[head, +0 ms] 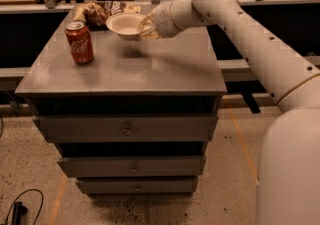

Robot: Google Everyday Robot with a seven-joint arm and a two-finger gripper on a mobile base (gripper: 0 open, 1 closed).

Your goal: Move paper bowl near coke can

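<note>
The off-white paper bowl (125, 24) hangs above the grey cabinet top (150, 69), near the back middle, and casts a shadow below it. My gripper (145, 25) is shut on the bowl's right rim, reaching in from the right. The red coke can (80, 43) stands upright on the left part of the top, some way left and forward of the bowl.
A brown and yellow snack bag (97, 12) lies at the back left of the top, just behind the bowl. The cabinet has three drawers (127, 129) below. A wooden bench with rails runs behind. A black cable (20, 209) lies on the floor at lower left.
</note>
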